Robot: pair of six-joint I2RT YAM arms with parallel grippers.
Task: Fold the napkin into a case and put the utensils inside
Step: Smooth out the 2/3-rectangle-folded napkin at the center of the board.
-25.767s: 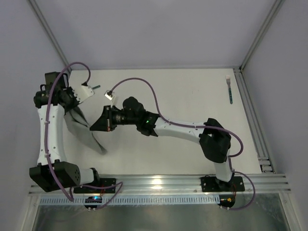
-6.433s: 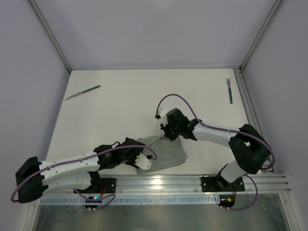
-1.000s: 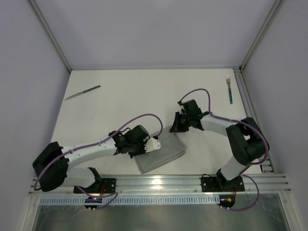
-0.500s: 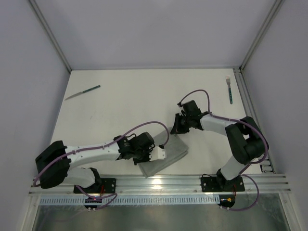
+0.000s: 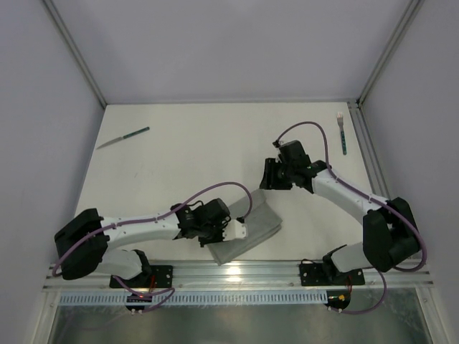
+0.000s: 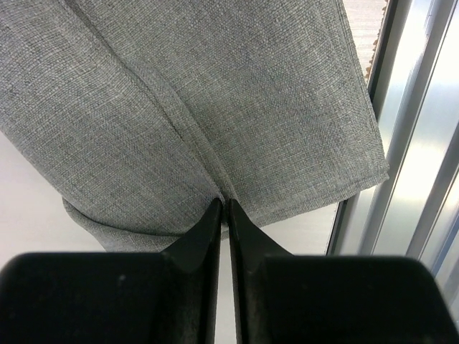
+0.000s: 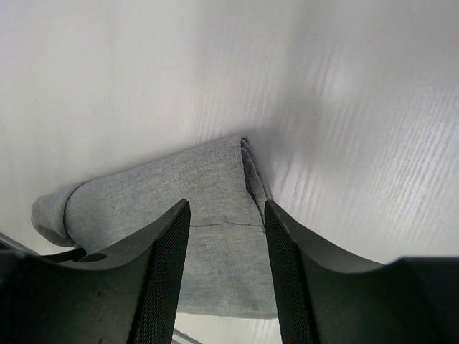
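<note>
The grey napkin [image 5: 262, 221] lies folded into a narrow strip near the table's front edge. My left gripper [image 5: 242, 231] rests on it; in the left wrist view its jaws [image 6: 223, 203] stand almost together, pinching a raised crease of the napkin [image 6: 251, 93]. My right gripper [image 5: 265, 178] hovers just beyond the napkin's far end, open, with nothing between its fingers [image 7: 163, 265]; the napkin [image 7: 136, 197] shows below them. The knife [image 5: 123, 137] lies at the far left. The fork [image 5: 342, 132] lies at the far right beside the frame rail.
An aluminium rail [image 5: 237, 271] runs along the near edge, close to the napkin's end, and shows in the left wrist view [image 6: 419, 172]. A frame rail [image 5: 374, 168] borders the right side. White walls enclose the table.
My right gripper has opened, let go of the napkin's far end and drawn back up and to the right. My left gripper has slid toward the near edge along the napkin.
</note>
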